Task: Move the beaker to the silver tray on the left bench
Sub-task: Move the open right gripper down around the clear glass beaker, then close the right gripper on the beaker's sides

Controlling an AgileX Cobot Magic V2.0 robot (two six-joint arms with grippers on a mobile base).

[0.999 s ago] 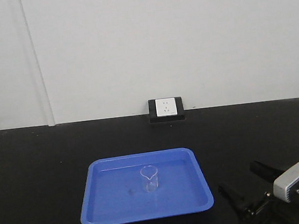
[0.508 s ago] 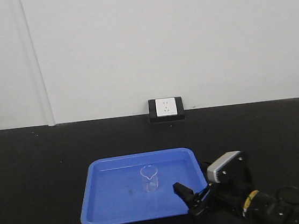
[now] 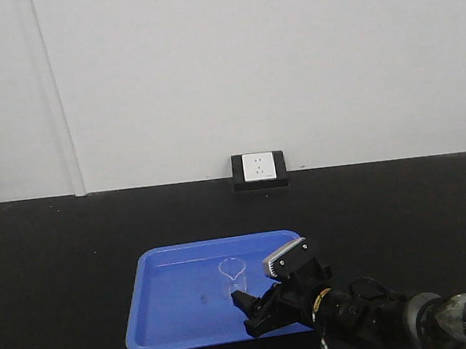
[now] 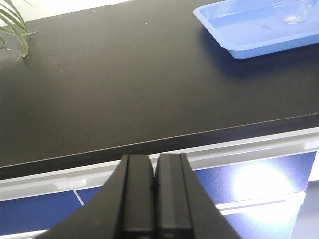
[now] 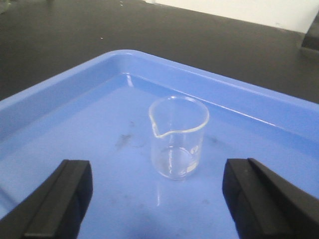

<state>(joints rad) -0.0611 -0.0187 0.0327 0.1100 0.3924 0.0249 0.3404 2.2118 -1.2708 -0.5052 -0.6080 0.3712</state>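
The small clear beaker [image 3: 233,279] [image 5: 178,139] stands upright in the middle of a blue tray [image 3: 177,315] [image 5: 70,124] on a black bench top [image 3: 50,271]. My right gripper [image 3: 250,311] [image 5: 158,174] is open, low over the tray. Its two fingers reach to either side of the beaker and stop just short of it, touching nothing. In the left wrist view my left gripper [image 4: 154,164] is shut on nothing and hangs in front of the bench edge, far from the beaker [image 4: 294,15]. The silver tray is out of view. I cannot tell whether this bench is the left bench.
A black-framed wall socket [image 3: 259,170] sits at the back of the bench against the white wall. Green plant leaves [image 4: 14,25] show at the far left of the counter. The bench has a white front rail [image 4: 239,149] and blue cabinet fronts [image 4: 249,184] below.
My right gripper has moved from the lower right leftward over the blue tray, up to the beaker, staying open. The beaker has not moved.
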